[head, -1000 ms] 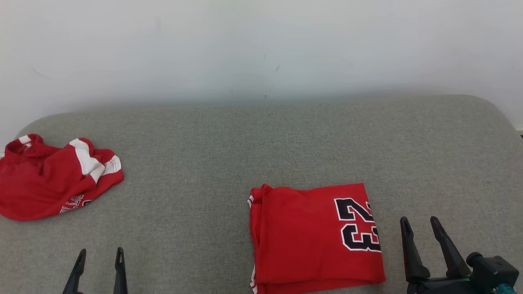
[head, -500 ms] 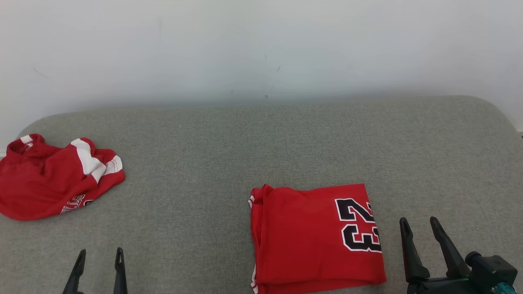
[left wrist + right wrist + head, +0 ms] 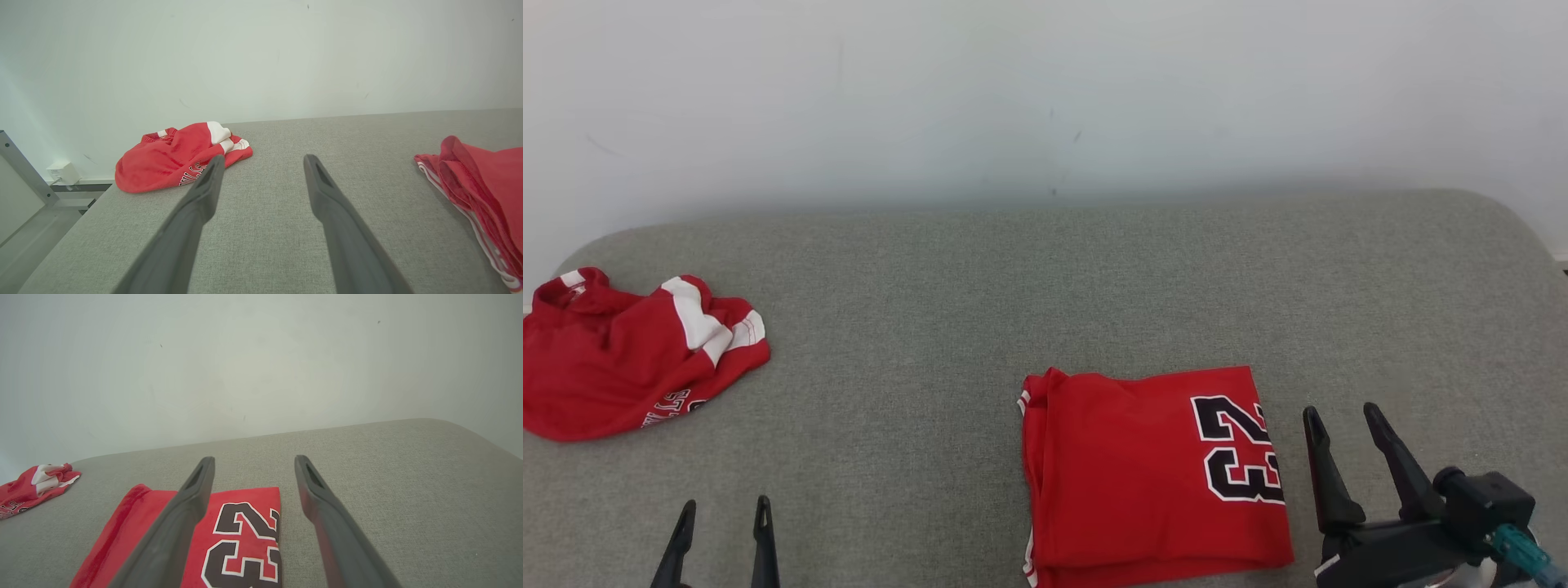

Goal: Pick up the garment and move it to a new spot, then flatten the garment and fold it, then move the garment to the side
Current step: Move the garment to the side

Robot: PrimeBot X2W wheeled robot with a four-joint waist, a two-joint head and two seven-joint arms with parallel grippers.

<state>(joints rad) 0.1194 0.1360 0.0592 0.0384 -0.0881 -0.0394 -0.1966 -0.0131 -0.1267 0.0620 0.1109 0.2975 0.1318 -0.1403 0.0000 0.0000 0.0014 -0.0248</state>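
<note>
The garment (image 3: 1152,469), folded red, lies on the grey padded surface (image 3: 1013,286) just left of the right jaws; we lose its near-left corner at the head view's bottom edge. Its number 23 (image 3: 1237,449) lies sideways at its right end, trimmed edges left. We see right jaws and left jaws released, empty

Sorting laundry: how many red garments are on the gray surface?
2. A crumpled garment lies at the left edge; a folded jersey lies beside the right gripper.
</note>
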